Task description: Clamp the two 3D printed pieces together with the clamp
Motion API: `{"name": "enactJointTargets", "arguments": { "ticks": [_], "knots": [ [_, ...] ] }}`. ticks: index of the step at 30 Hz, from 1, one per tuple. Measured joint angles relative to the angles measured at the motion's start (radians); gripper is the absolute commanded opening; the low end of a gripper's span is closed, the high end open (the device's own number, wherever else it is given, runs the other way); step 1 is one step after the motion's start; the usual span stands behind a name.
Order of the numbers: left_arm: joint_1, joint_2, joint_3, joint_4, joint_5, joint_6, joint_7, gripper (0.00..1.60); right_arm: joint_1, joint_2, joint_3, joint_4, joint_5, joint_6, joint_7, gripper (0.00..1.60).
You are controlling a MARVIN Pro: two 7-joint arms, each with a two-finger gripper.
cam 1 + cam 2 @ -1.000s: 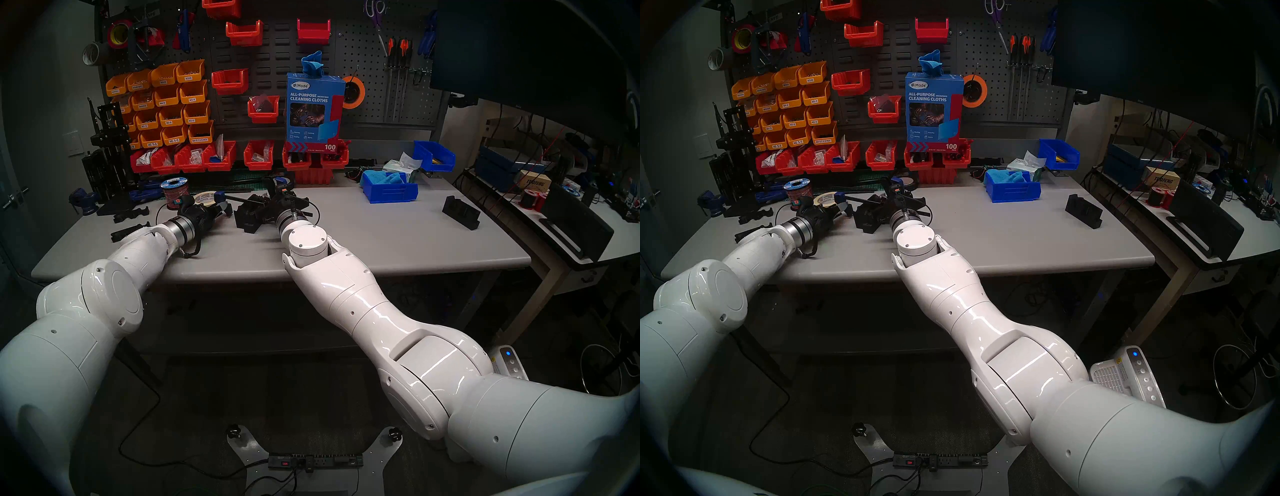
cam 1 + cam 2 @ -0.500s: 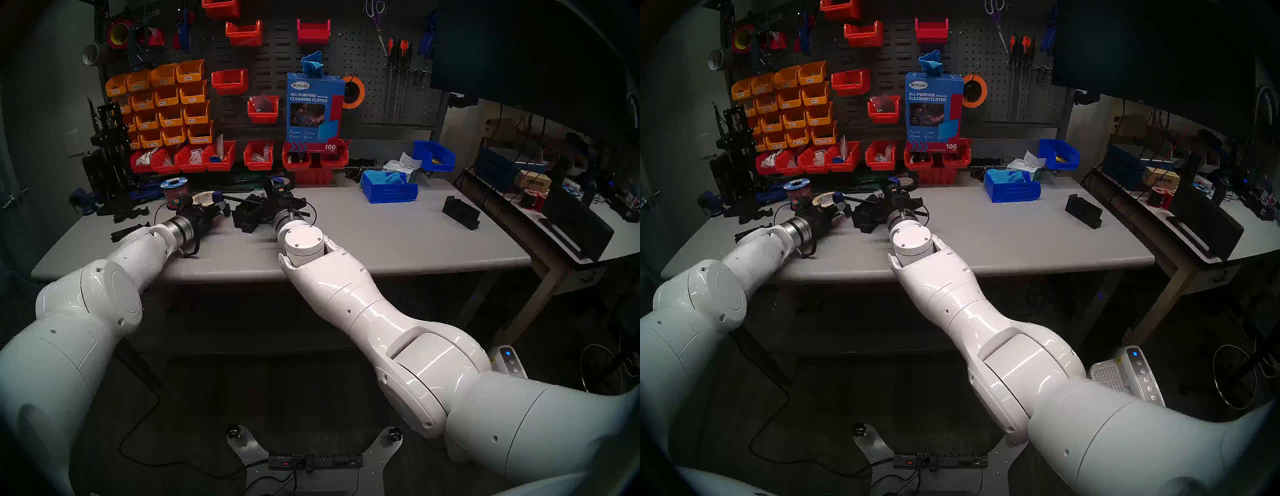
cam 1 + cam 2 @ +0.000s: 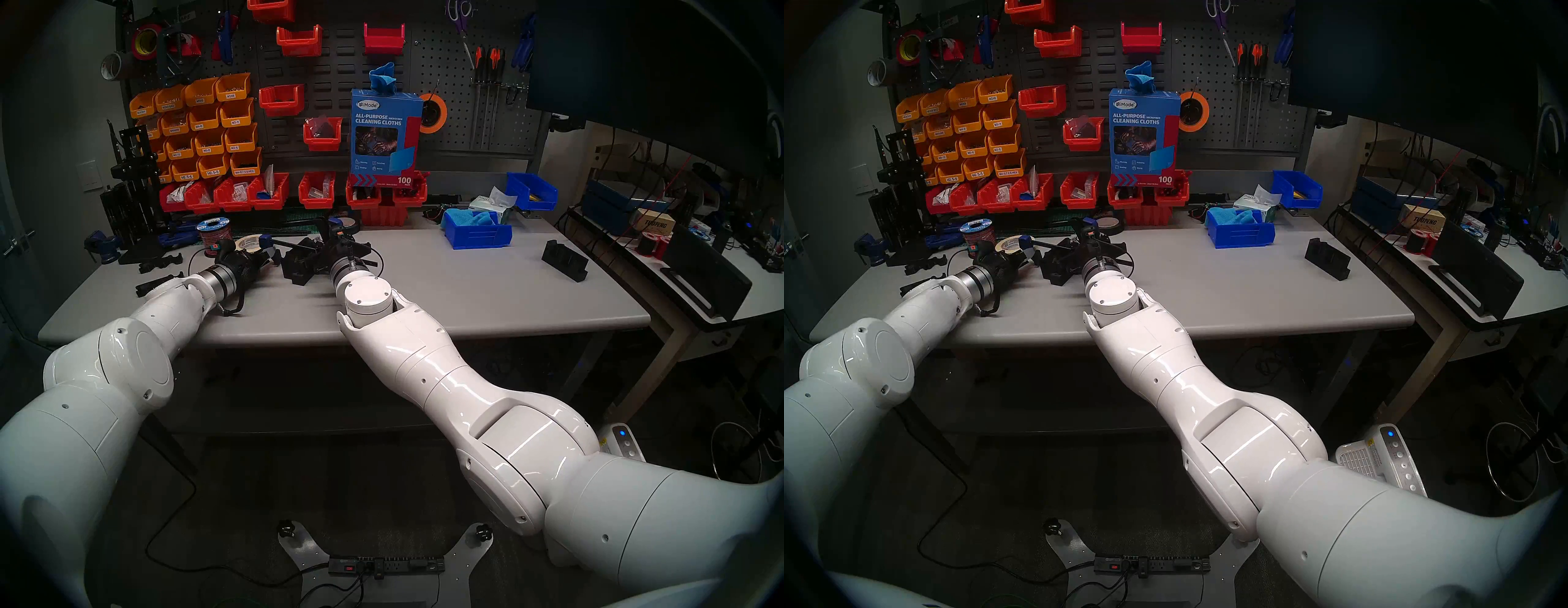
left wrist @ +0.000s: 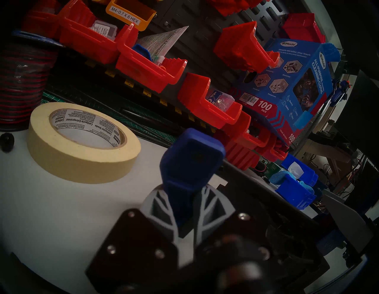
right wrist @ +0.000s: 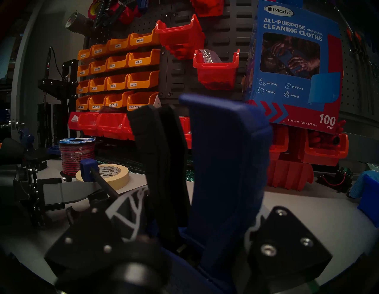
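The left claw [image 4: 185, 207] is pressed onto the clamp's [image 5: 223, 164] blue end jaw [image 4: 190, 158], beside the tape roll [image 4: 82, 143]. The right claw [image 5: 190, 221] pinches the clamp's trigger handle [image 5: 162, 164]. The two black prints [image 3: 302, 265] sit on the desk [image 3: 466, 288] between the claws, seemingly under the bar [image 5: 103, 183].

We see a workshop. Behind the grey bench [image 3: 466, 297] a pegboard [image 3: 449, 76] carries red bins [image 3: 299, 40] and labelled orange bins [image 3: 203, 127] of screws, and screwdrivers [image 3: 485, 63] hang there. Tape [image 4: 82, 141] and a wire spool [image 5: 77, 156] lie on the bench.
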Motion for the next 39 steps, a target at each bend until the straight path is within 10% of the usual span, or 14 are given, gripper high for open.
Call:
{"name": "enactJointTargets", "arguments": {
  "ticks": [39],
  "knots": [
    [-0.001,0.004,0.010,0.000,-0.009,-0.001,0.011,0.00,0.047,-0.033,-0.046,0.078,0.048,-0.024,-0.004,0.00]
  ]
}}
